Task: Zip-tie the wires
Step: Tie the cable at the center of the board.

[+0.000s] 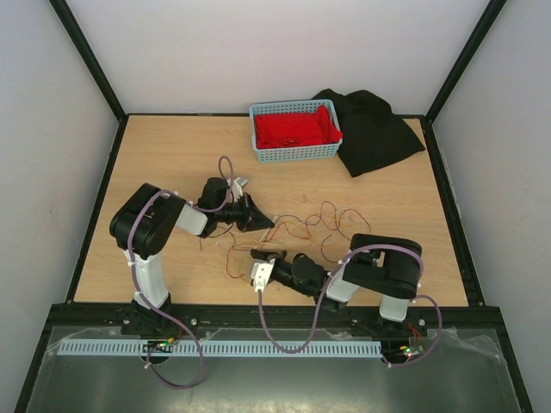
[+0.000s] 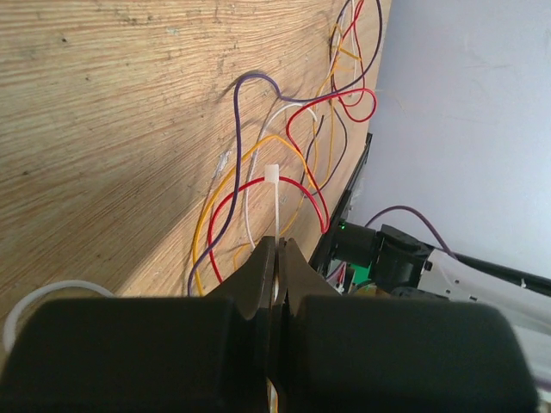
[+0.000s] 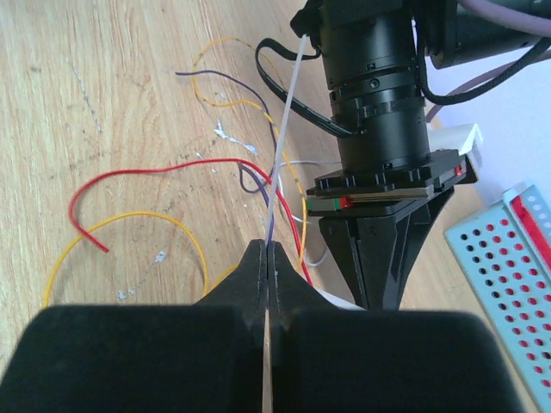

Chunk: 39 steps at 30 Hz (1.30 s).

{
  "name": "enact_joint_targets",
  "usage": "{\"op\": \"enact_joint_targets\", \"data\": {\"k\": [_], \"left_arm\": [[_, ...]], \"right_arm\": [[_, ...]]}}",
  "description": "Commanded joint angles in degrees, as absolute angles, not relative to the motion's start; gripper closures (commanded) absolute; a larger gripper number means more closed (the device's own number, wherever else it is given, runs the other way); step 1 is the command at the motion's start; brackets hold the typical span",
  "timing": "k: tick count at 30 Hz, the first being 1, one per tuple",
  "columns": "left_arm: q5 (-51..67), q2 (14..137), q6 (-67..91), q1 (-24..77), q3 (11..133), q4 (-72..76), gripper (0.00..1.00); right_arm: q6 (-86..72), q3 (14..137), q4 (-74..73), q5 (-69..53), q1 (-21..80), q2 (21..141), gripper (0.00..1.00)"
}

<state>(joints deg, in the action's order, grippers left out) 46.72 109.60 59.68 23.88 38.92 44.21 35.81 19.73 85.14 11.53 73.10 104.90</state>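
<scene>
Top view: the wires (image 1: 303, 222) lie in a loose curly tangle mid-desk (image 1: 172, 155), with the left tool (image 1: 269, 224) and right tool (image 1: 258, 255) meeting at its near-left edge. A blue basket (image 1: 295, 131) of red cloth sits at the back. Left wrist: my left tool is clamped on the zip tie (image 2: 275, 206), head end sticking up over the strands. It looks light, springy and slick, so I'd grip close behind the head. Right wrist: my right tool is pinched together on the tie's whitish strip. A purple strand runs into the same jaws, and I can't tell if it's caught. The wires look floppy and weightless, so I'd bunch them where they cross. I can't read any brand or writing in any view.
</scene>
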Motion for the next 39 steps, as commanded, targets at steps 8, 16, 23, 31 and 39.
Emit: {"op": "enact_joint_targets", "data": {"k": [8, 16, 23, 31, 39], "left_arm": [[48.74, 105.71, 54.19, 24.08, 38.12, 50.69, 1.0], [49.35, 103.84, 53.85, 24.01, 33.73, 64.43, 1.0], [49.2, 100.06, 48.58, 23.98, 30.42, 66.3, 1.0], [48.69, 95.82, 42.15, 24.41, 27.69, 66.99, 1.0], [46.3, 94.38, 38.25, 25.08, 25.84, 67.04, 1.0]], "right_arm": [[14.59, 19.33, 68.36, -3.33, 66.24, 94.14, 1.0], [5.47, 18.25, 65.11, -8.72, 63.02, 92.1, 1.0], [1.16, 16.1, 65.21, -10.31, 59.96, 89.99, 1.0], [-4.74, 15.52, 65.11, -15.99, 55.62, 88.76, 1.0], [-8.68, 15.34, 63.91, -20.05, 52.81, 87.55, 1.0]]}}
